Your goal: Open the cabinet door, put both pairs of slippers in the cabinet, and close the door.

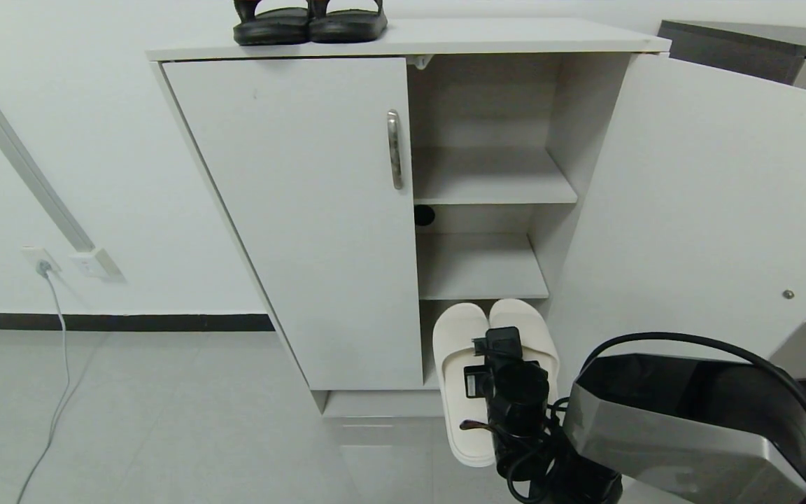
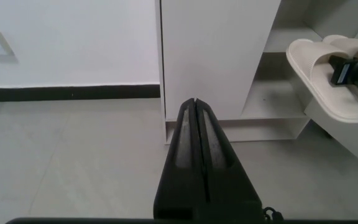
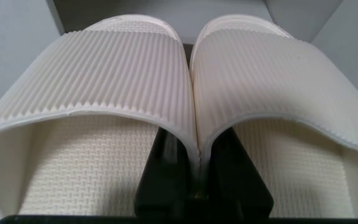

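A white cabinet [image 1: 291, 210] stands with its right door [image 1: 697, 210] swung open and its left door shut. My right gripper [image 1: 504, 350] is shut on a pair of white slippers [image 1: 459, 364], pinching their inner edges [image 3: 194, 134] together at the mouth of the bottom compartment. In the left wrist view the white slippers [image 2: 328, 78] hang just in front of the cabinet's lowest shelf. A pair of black slippers [image 1: 308, 22] rests on the cabinet top. My left gripper [image 2: 195, 109] is shut and empty, low above the floor facing the cabinet's base.
Two upper shelves [image 1: 490, 178] inside the open side hold nothing. A wall socket with a grey cable [image 1: 60, 336] sits left of the cabinet. Grey tiled floor [image 1: 130, 420] spreads in front. A dark table [image 1: 746, 38] stands behind the open door.
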Motion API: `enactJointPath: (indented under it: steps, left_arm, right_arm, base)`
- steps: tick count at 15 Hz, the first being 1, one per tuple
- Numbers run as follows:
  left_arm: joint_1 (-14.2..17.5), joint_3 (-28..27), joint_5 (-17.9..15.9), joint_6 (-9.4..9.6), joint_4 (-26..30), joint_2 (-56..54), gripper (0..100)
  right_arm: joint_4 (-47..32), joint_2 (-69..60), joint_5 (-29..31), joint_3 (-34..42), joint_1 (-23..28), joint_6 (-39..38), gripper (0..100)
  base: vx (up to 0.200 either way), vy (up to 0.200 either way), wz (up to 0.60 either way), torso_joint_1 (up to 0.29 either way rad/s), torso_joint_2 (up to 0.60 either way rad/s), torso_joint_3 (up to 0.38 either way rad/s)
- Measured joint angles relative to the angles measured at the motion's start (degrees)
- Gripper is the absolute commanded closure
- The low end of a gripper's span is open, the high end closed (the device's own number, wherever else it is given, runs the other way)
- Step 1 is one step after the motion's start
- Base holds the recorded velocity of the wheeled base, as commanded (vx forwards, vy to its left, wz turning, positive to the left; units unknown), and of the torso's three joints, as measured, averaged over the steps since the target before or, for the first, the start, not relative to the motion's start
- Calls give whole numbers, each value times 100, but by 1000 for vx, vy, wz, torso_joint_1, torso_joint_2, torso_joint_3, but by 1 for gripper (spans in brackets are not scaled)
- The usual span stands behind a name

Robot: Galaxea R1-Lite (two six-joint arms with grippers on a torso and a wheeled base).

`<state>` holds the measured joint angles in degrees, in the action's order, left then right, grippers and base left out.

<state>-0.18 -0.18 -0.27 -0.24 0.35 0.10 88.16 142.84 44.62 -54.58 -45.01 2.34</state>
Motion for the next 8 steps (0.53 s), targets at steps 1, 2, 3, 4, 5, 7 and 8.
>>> enactJointPath:
  steps: [1,2,3,4,5,7,8]
  left_arm:
    - [0,0,0,0,0,0,100]
    - [0,0,0,0,0,0,100]
    - [0,0,0,0,0,0,100]
    - [2,0,0,2,0,0,100]
    - [0,0,-5,0,-2,0,100]
    - [0,0,-6,0,-2,0,100]
    - [0,0,-6,0,-2,0,100]
  right_arm:
    - [5,38,-1,-2,24,1,100]
    - [5,63,-1,-10,48,1,100]
    - [0,83,-4,-13,59,1,100]
    - [0,101,-6,-18,69,1,100]
    - [0,118,-4,-18,85,1,100]
    - [-2,138,-4,-18,96,1,100]
    - [-4,143,-6,-18,96,1,100]
  base:
    - [0,0,0,0,0,0]
    - [0,0,0,0,0,0]
    - [0,0,0,0,0,0]
    - [0,0,0,0,0,0]
    - [0,0,0,0,0,0]
    - [200,0,0,2,5,5]
    - [200,0,0,-7,2,2]
